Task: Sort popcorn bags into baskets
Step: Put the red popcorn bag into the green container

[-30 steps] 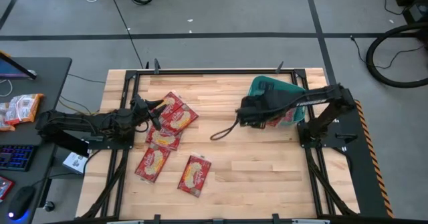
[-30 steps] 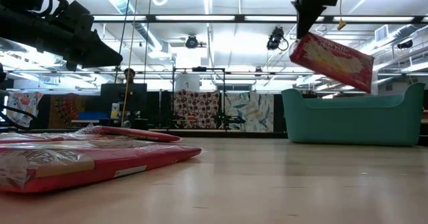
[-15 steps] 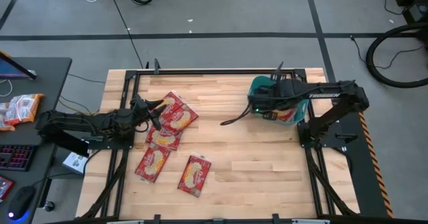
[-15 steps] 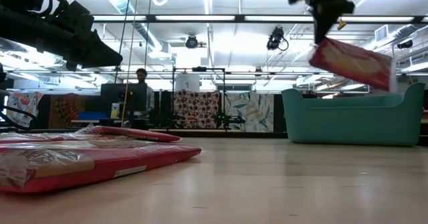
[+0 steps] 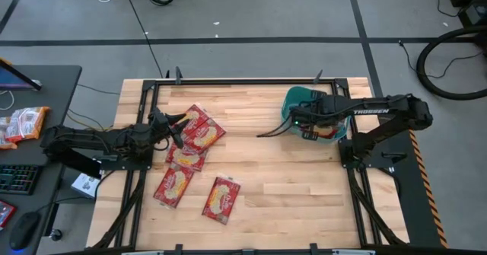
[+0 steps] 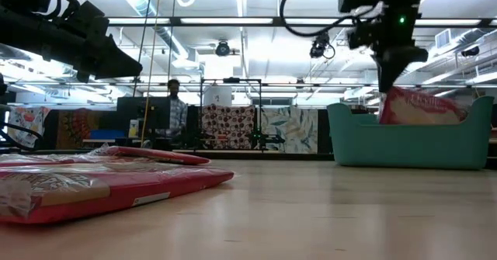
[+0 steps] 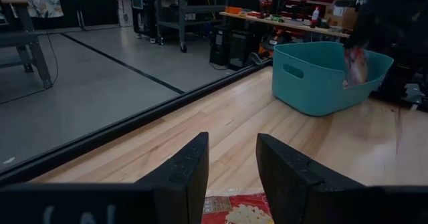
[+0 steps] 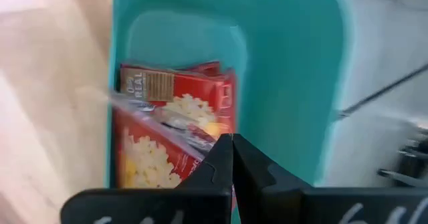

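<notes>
1. the right arm's upper link carried white lettering that read "trossen"; a packet inside the tub showed a tan label with "real" legible in the right wrist view.
2. one teal basket (image 5: 295,100) stood at the bench's (image 5: 289,179) far right part.
3. five red popcorn bags (image 5: 199,129) lay on the bench's left half: three overlapping near the left pincer (image 5: 178,122), two nearer the front edge, apart from each other.
4. the right pincer (image 8: 231,158) hung over the basket, its fingers pressed together on the edge of a red popcorn bag (image 8: 144,154), which dipped into the tub above another bag (image 8: 200,93) lying there.
5. the left pincer was held well above the bags on the left, fingers slightly parted, holding nothing.
6. a person (image 6: 177,109) stood in the room behind.
</notes>
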You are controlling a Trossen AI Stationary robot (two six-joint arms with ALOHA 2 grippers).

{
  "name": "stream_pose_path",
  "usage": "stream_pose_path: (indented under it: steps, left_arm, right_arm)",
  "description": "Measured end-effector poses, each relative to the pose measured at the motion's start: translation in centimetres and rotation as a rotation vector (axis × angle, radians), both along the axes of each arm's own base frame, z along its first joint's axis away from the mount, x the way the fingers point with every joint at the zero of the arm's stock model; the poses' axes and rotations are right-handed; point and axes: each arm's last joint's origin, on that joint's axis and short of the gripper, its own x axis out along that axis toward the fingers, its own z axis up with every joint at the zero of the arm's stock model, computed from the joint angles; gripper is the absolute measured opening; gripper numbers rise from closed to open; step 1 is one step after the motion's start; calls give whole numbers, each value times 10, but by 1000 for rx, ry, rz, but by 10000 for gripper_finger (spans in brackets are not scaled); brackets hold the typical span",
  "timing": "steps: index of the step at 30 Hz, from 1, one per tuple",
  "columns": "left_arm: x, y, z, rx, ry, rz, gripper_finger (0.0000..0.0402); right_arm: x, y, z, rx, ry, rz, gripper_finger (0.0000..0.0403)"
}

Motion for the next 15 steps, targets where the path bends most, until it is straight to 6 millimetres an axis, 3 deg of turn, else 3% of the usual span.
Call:
stream_pose_path:
  steps: [7,15]
  left_arm:
    - [0,0,0,0,0,0,130]
    - [0,0,0,1,1,0,130]
  right_arm:
    - [1,-14,-22,-9,-52,-56,24]
    - [-1,-28,-13,8,-82,-160,113]
